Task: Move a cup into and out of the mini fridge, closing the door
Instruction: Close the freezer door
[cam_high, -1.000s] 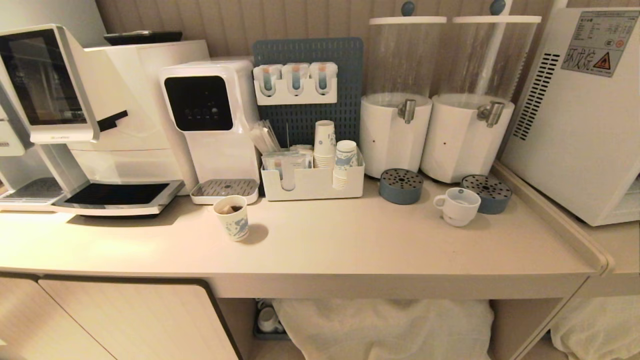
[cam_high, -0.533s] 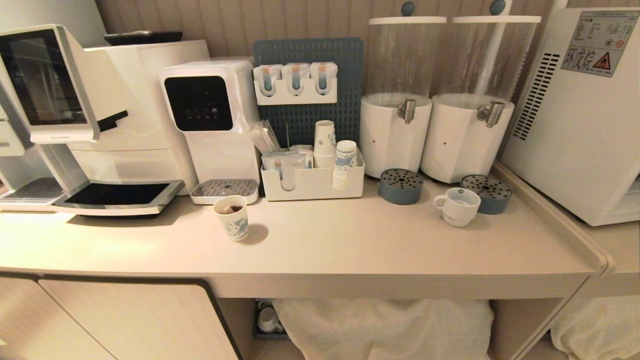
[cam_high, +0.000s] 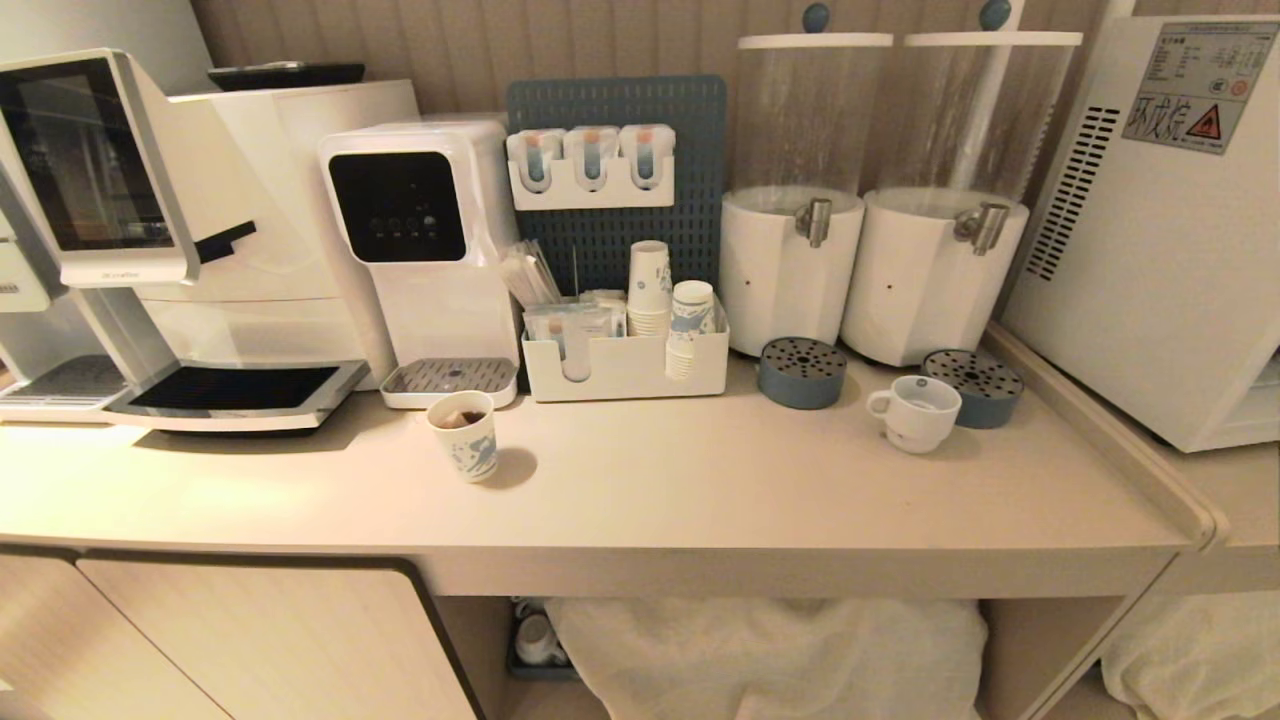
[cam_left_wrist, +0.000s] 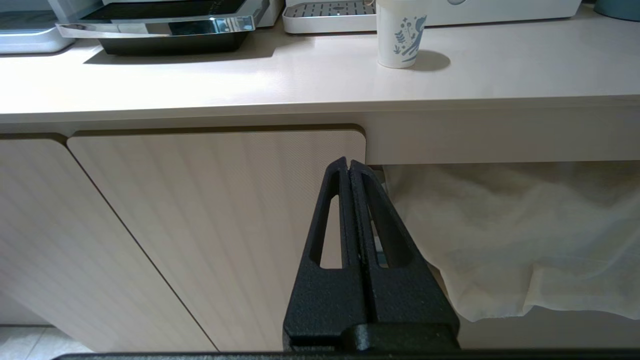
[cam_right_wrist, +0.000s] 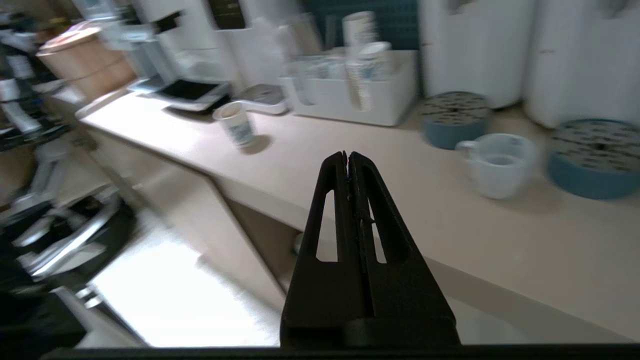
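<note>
White ceramic cup (cam_high: 916, 411) sits on the tabletop (cam_high: 700, 490) beside a blue drip tray (cam_high: 974, 387), mini fridge (cam_high: 1150, 230) further right; right end effector (cam_right_wrist: 348, 156) and left end effector (cam_left_wrist: 345, 162) both pinched closed, empty.

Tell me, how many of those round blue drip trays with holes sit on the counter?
2. One blue drip tray sits below the left dispenser's tap; the other sits below the right dispenser's tap, just behind the white cup.

Two dispensers (cam_high: 790, 270), two drip trays (cam_high: 802, 372)
</note>
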